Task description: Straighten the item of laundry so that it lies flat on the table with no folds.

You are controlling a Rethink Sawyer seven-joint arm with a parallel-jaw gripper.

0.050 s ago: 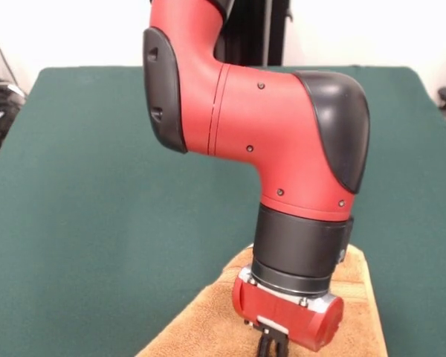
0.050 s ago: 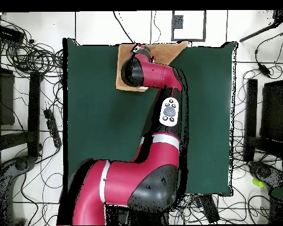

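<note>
Here a terry towel (image 1: 357, 297) lies on green cloth table (image 1: 97, 186).

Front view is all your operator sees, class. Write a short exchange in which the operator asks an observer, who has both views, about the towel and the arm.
Operator: My picture cuts the towel off. Where does it lie on the table?
Observer: The towel lies right along the edge of the table opposite the robot's base, about midway along that edge.
Operator: Is its outline square?
Observer: No. One side runs on a slant, so the towel tapers to a point along the table's edge.
Operator: How far is the arm stretched?
Observer: The arm reaches from the base across the whole table, its end over the towel and covering its middle.
</note>
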